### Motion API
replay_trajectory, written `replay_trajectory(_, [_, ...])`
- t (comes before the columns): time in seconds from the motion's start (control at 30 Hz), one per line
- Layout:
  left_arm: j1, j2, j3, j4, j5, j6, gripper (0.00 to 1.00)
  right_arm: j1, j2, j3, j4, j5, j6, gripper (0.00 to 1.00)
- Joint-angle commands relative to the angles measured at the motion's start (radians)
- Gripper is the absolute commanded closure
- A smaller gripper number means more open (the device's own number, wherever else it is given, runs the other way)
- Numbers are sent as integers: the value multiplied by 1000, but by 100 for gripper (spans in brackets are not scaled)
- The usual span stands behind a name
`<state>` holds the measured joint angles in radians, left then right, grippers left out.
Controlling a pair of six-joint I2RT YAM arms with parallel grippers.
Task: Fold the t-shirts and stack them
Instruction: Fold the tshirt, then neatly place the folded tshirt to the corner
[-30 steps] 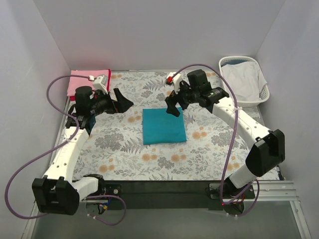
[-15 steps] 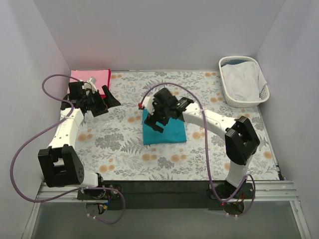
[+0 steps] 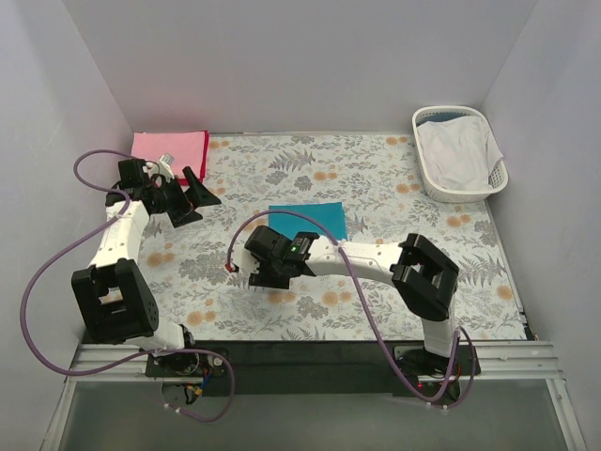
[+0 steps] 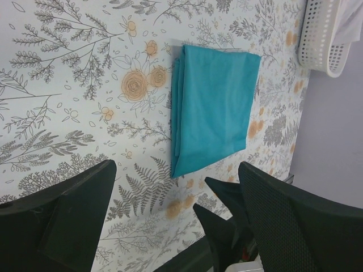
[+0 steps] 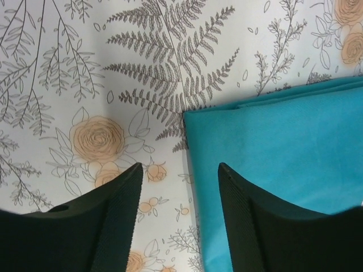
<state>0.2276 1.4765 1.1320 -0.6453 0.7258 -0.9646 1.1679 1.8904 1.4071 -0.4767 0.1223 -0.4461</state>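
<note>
Jaws of the right gripper (image 5: 180, 168) stood spread, empty, straddling the folded teal-blue t-shirt's (image 5: 283, 153) corner: one finger above cloth, one above bare tablecloth (image 5: 85, 68). Left gripper (image 4: 177, 170) was also spread, shirt far ahead. Advice: pinch all layers squarely, else fold opens.

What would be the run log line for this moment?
stage: teal t-shirt folded, not stacked | left gripper: open, near pink t-shirt | right gripper: open, over teal t-shirt's corner
</note>
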Motion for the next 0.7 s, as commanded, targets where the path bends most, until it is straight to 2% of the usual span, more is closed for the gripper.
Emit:
replay_trajectory(0.0, [9, -21, -9, -14, 46, 9, 11, 21, 39, 67, -2, 34, 10, 39])
replay_trajectory(0.03, [13, -19, -9, -16, 49, 9, 11, 21, 50, 73, -2, 33, 10, 47])
replay_trajectory(0.13, [19, -12, -6, -19, 52, 12, 11, 24, 87, 95, -3, 30, 15, 53])
replay_trajectory(0.67, [22, -30, -34, -2, 80, 1, 11, 16, 179, 164, -7, 30, 14, 51])
